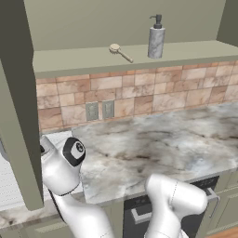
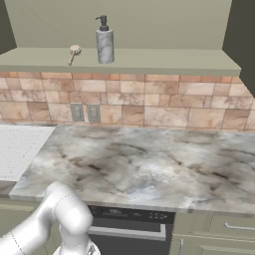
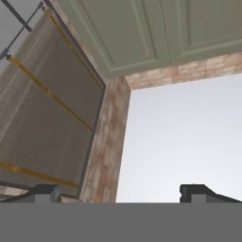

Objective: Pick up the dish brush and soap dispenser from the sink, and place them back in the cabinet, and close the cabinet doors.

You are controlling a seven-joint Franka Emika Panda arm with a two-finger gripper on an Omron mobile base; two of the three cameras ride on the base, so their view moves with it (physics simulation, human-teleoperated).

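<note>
Both my fingertips (image 3: 46, 191) stand wide apart, holding nothing. Brush (image 1: 119, 51) and soap dispenser (image 1: 156, 37) sit inside the cabinet (image 1: 116, 58). Swinging a door (image 1: 18, 107) too fast could knock them over

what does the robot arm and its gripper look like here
The white glossy robot arm is built of rounded tubular segments, with a dark round joint cap bearing a small white mark. The two-finger gripper ends in two small dark, blocky fingertips. No cables show.
</note>
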